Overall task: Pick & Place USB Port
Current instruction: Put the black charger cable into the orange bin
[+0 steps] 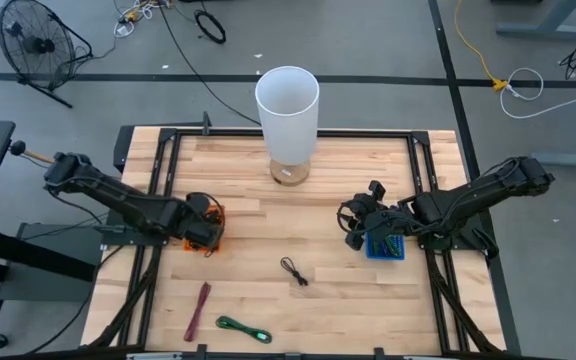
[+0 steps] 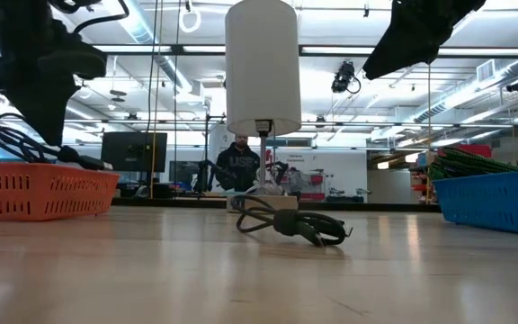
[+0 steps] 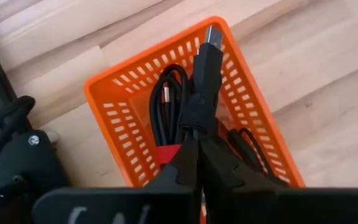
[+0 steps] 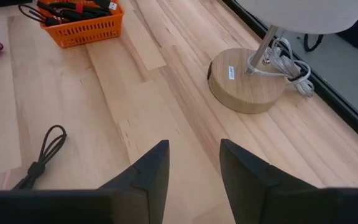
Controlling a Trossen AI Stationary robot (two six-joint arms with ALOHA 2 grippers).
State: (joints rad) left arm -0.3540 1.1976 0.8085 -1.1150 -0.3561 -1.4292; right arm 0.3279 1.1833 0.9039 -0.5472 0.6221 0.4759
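Observation:
An orange basket [image 1: 206, 236] stands at the table's left and holds coiled black cables [image 3: 166, 106]. My left gripper [image 3: 197, 144] hangs over it, shut on a black USB cable [image 3: 202, 81]. The basket's wall [image 2: 39, 191] also shows in the low view. At the table's right my right gripper [image 4: 194, 168] stands open with nothing between its fingers, above the wood beside a blue basket [image 1: 385, 246]. A loose black cable [image 1: 294, 271] lies on the table between the two baskets. My left gripper pinches the USB cable at the rear of its black plug body [image 3: 196, 121] between the two fingers. The fingers come from above, slanting down, in line with the plug. The plug sticks out past the fingertips, its metal end [image 3: 213, 34] over the basket's rim.
A white-shaded lamp [image 1: 287, 100] on a round wooden base [image 4: 244, 81] stands at the table's far middle. A maroon cable [image 1: 199, 310] and a green cable [image 1: 243, 328] lie near the front edge. Black frame rails [image 1: 158, 170] run along the sides.

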